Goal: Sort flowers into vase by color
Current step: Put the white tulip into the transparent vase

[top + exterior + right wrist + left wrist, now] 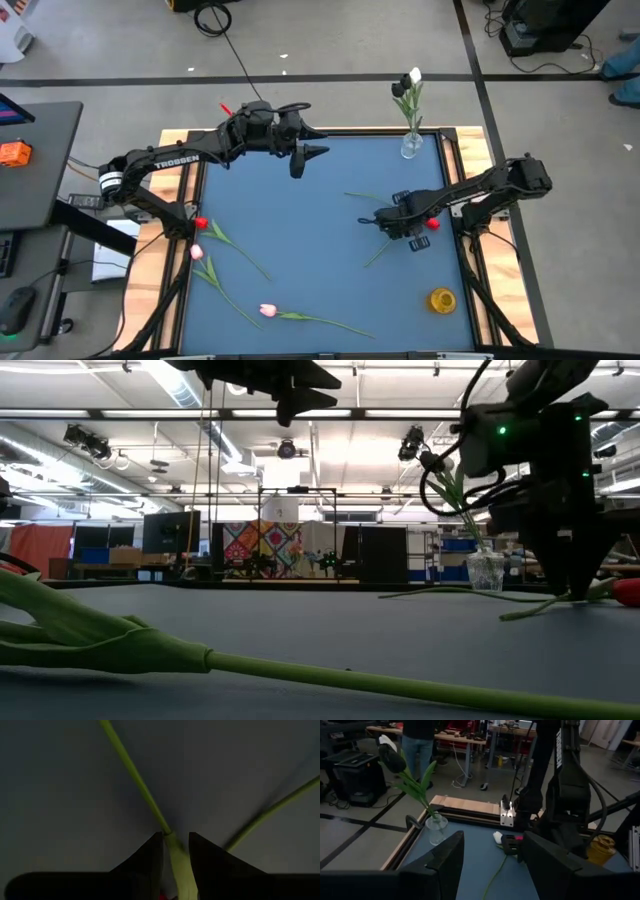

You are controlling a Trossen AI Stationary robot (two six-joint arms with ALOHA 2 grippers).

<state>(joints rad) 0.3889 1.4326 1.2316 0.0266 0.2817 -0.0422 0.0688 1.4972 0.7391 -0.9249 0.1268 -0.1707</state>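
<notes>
My right gripper (pixel 403 220) points down at the table's right half, shut on the green stem of a white-headed tulip (pixel 433 224) that lies there; a second stem (pixel 265 815) crosses close by. My left gripper (pixel 308 152) is open and hangs high over the table's far side, touching nothing. A clear glass vase (pixel 411 146) at the far right edge holds two black tulips and a white one (pixel 392 757). A red tulip (pixel 200 224) and two pink ones (pixel 196 252) (pixel 267 311) lie flat on the table's left and near parts. My right gripper (pixel 176 836) pinches the white tulip's stem (pixel 172 847) between its two fingers, close to the white head. The fingers come from above, pointing down, and lie across the stem. The stem's far length (pixel 540 606) still lies on the table.
A small yellow vase (pixel 442 299) stands near the table's near right corner. Wooden rails (pixel 178 180) frame the blue tabletop. A long green stem (pixel 300 672) lies right in front of the low camera. A person's legs (pixel 417 750) show beyond the far edge.
</notes>
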